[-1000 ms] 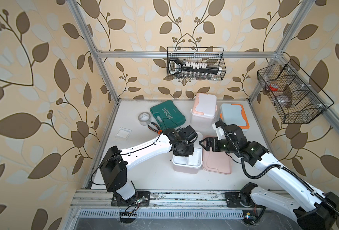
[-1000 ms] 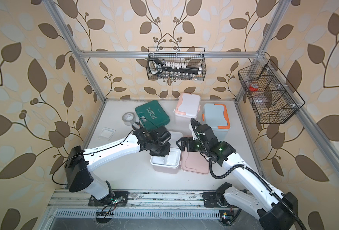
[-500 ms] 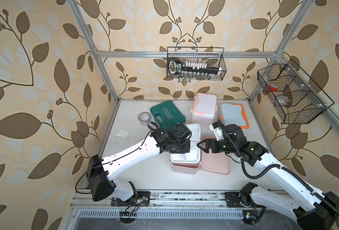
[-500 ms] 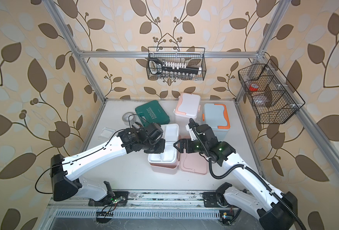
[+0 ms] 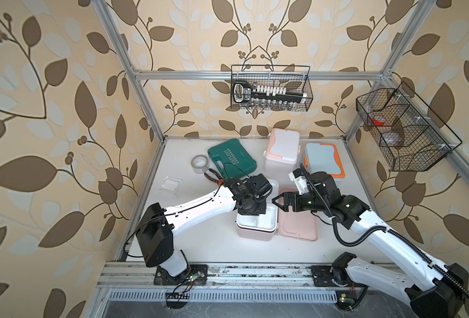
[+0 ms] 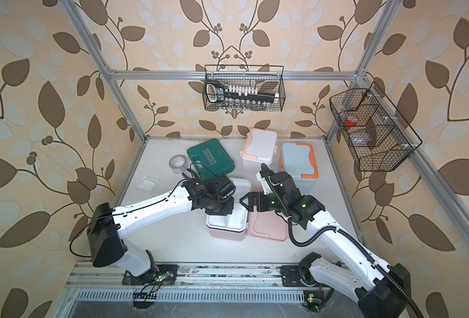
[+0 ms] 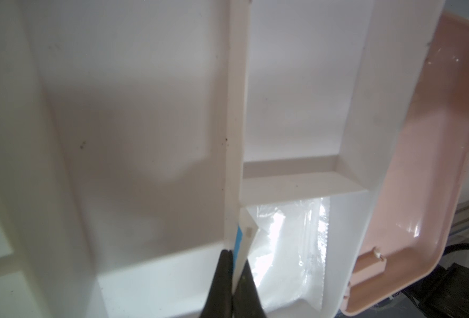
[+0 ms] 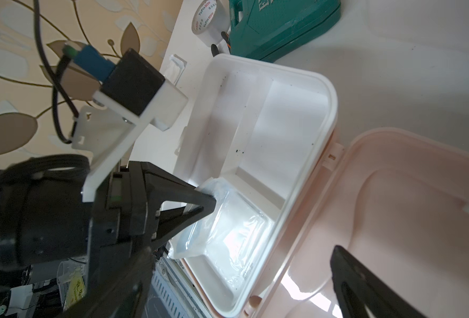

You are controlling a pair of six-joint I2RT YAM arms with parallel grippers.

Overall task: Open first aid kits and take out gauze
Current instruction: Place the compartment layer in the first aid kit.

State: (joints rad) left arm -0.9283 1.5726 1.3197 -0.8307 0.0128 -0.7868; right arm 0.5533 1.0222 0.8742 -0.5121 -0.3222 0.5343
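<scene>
Left gripper (image 8: 212,204), back down in the pink kit (image 5: 255,237), pinches gauze packet (image 8: 237,234); right gripper (image 5: 278,202) gapes

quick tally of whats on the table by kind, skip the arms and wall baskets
first aid kits: 3 - pink, open; white; blue
gauze packets: 2 in sight - one loose, one inside the pink one
green case: 1
tape roll: 1
pliers: 1
total: 8

Left fingers (image 8: 178,190) swung back onto gauze (image 8: 239,234) in the pink kit (image 5: 255,236).
</scene>
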